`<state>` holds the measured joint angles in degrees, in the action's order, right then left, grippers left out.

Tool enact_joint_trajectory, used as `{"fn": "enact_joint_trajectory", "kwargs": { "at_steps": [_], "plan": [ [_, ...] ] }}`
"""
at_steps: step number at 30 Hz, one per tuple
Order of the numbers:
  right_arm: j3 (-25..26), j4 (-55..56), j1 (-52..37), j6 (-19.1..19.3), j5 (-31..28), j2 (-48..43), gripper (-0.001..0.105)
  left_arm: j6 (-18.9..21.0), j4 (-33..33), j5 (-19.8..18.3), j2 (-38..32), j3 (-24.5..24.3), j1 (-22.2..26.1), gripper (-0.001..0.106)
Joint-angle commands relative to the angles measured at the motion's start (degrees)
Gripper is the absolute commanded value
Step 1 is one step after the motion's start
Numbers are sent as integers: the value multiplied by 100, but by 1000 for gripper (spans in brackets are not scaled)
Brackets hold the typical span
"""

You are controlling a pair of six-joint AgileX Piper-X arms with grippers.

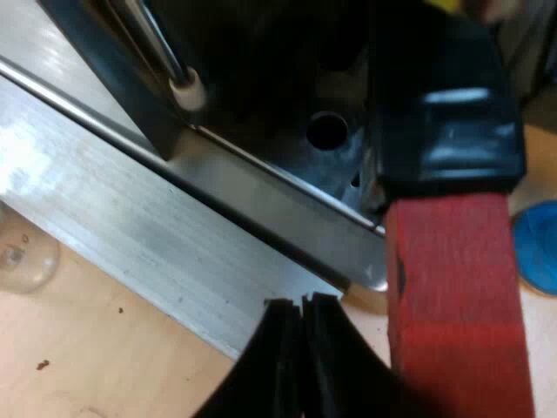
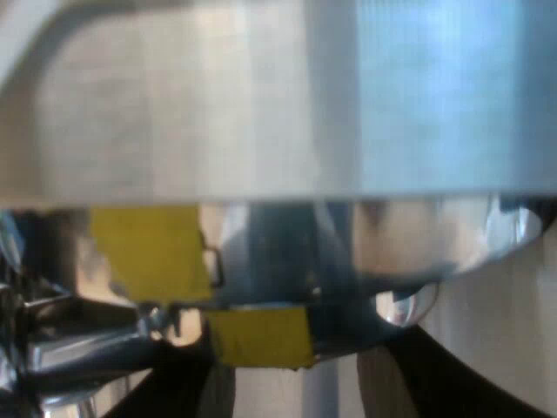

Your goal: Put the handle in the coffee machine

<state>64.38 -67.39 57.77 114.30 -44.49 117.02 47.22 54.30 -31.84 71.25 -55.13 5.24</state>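
Wooden table [image 1: 87,366]; red handle end [image 1: 457,305] just beside closed left claw [image 1: 302,303].

left gripper [image 1: 302,305]: two black fingers drawn together, tips side by side with only a thin seam between.
right gripper [image 2: 300,353]: two black fingers spread wide apart.

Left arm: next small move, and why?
Probably press the shut left claw sideways against the red end of the handle, swinging it toward lock. The handle sticks out from the espresso machine front, and the claw sits beside it holding nothing. I cannot tell whether it is fully locked.
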Motion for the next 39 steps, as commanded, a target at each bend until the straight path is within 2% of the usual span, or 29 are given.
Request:
{"fn": "enact_joint_trajectory", "kwargs": {
  "at_steps": [1,6,9,13,16,19,29,34,39],
  "plan": [
    [99,-438,-23,33,131,-206,36,28,173,-11,-21,-31,-149,0],
    [99,-438,-23,151,131,-206,36,28,432,-11,-21,-31,-594,0],
    [99,-411,-23,335,131,-206,36,52,515,-11,-21,-31,-754,0],
    [99,-224,-23,340,131,-206,36,97,536,-11,-21,-31,-894,0],
    [99,49,-23,206,131,-206,36,96,641,-23,-21,-31,-970,0],
    [60,218,-9,-262,105,-206,36,96,730,-18,-21,-31,-1079,0],
    [-585,207,-9,-295,-72,-428,36,96,990,12,-21,-31,-1460,0],
    [-939,208,-28,-246,-175,-684,36,430,1012,70,-21,-31,-1697,0],
    [-1443,208,-47,-218,-105,-919,36,1206,692,70,-21,-31,-1721,0]
  ]
}}
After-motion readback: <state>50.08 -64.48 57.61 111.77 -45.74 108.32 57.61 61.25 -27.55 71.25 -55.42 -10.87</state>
